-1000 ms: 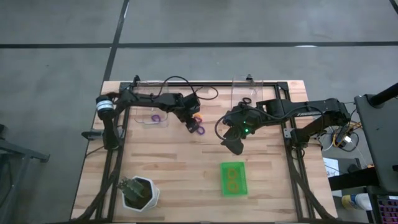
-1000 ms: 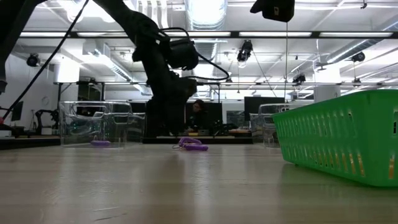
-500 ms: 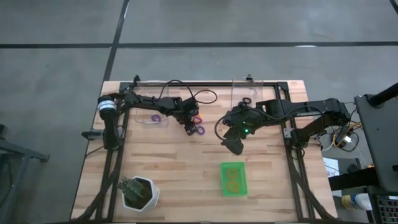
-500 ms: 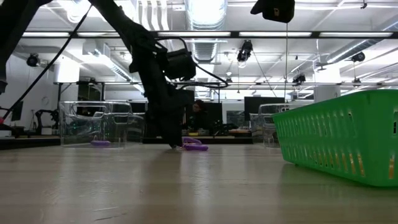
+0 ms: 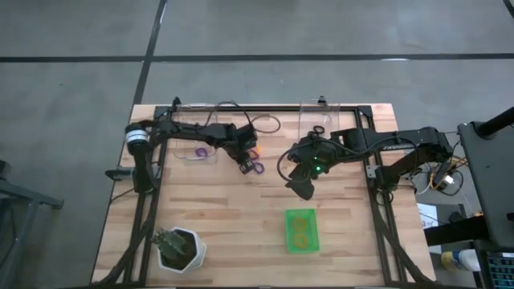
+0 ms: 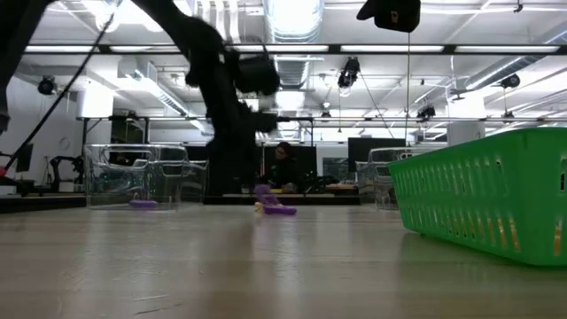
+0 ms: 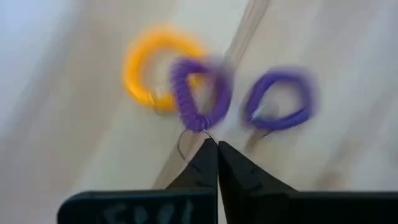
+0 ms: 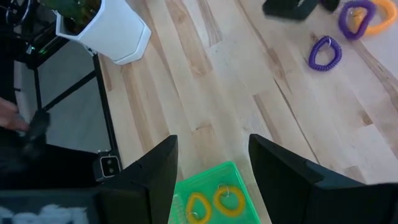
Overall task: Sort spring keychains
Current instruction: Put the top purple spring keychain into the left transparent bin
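**Spring keychains: where you'll find them**

Near the middle of the bench you have three coils close together: an orange-yellow keychain (image 7: 149, 71), a purple keychain (image 7: 198, 93) overlapping it and pinched at its wire ring, and a second purple keychain (image 7: 280, 99) just beside. Two orange-yellow keychains (image 5: 300, 231) lie flat in the green tray. One purple coil (image 5: 200, 152) and one black coil (image 5: 318, 130) sit in separate clear bins.

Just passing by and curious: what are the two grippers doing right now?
Left gripper: jaws shut on the thin metal ring of a purple keychain.
Right gripper: jaws open, holding nothing.
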